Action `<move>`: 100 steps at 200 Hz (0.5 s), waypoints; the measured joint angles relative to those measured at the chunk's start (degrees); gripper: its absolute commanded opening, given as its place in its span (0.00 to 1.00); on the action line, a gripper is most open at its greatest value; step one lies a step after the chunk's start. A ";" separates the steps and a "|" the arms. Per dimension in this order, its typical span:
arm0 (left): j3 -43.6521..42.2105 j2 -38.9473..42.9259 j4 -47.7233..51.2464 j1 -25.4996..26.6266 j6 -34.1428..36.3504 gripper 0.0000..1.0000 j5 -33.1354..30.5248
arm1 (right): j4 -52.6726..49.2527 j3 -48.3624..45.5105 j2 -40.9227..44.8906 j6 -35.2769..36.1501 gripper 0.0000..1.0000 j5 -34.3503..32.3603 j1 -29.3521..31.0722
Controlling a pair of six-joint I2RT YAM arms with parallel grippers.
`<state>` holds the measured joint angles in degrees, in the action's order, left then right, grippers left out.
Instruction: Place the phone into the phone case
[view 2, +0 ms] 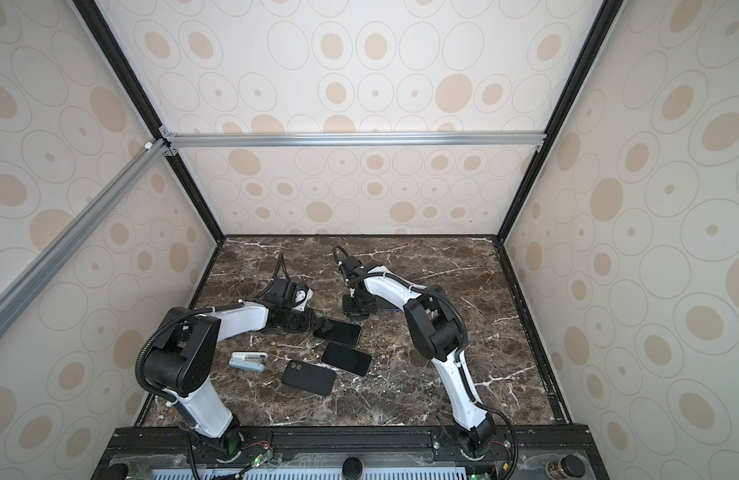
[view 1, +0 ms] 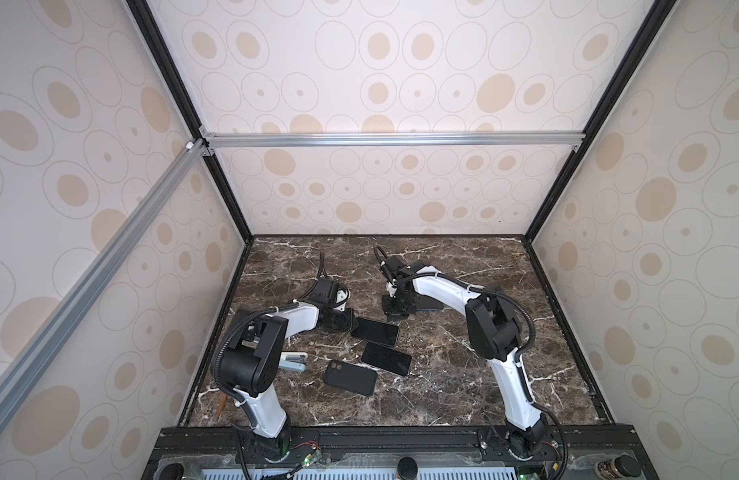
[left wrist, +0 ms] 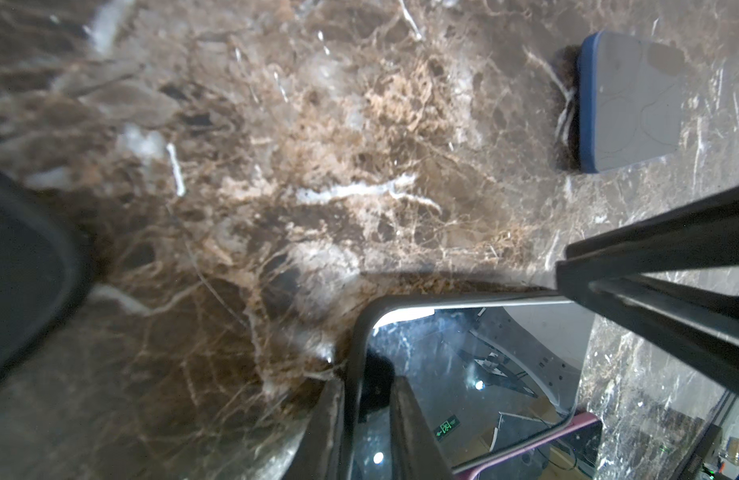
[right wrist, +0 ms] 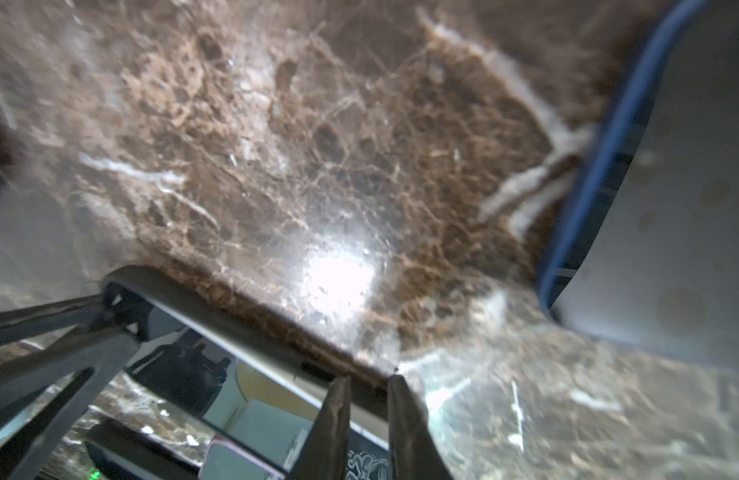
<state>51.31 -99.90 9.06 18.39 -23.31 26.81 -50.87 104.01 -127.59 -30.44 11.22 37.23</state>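
A dark-screened phone (view 1: pixel 376 331) (view 2: pixel 337 332) lies face up mid-table. My left gripper (view 1: pixel 351 323) (left wrist: pixel 365 384) is shut on its left end, and the phone's (left wrist: pixel 463 365) rim runs between the two fingers. My right gripper (view 1: pixel 394 313) (right wrist: pixel 368 380) stands over the far right corner of the same phone (right wrist: pixel 234 328). Its jaws are a narrow gap apart, and whether they pinch the corner does not show. The black phone case (view 1: pixel 350 377) (view 2: pixel 309 377), camera cut-out visible, lies nearer the front, apart from both grippers.
A second dark phone (view 1: pixel 386 358) with a pink rim (left wrist: pixel 546 444) lies between the held phone and the case. A blue-rimmed slab (view 1: pixel 430 306) (left wrist: pixel 629 104) sits behind the right arm. A pale blue stapler (view 2: pixel 248 360) lies at the left.
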 measured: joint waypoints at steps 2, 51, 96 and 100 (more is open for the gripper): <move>0.04 0.00 0.09 0.00 0.02 0.21 0.00 | 0.04 -0.28 0.42 -0.02 0.22 -0.28 0.00; 0.48 -0.07 1.36 0.00 0.28 0.21 -0.09 | 2.43 -6.93 7.21 -0.63 0.20 -0.48 -0.09; 0.48 -0.07 1.38 0.00 0.57 0.21 -0.09 | 4.57 -12.31 7.32 -1.97 0.18 -0.26 -0.09; 0.48 -0.07 1.38 0.00 0.57 0.21 -0.09 | 4.76 -12.50 7.32 -2.12 0.18 -0.15 -0.09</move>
<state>51.79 -99.96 10.44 18.39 -22.74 26.72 -46.11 91.50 -120.27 -32.56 11.07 37.15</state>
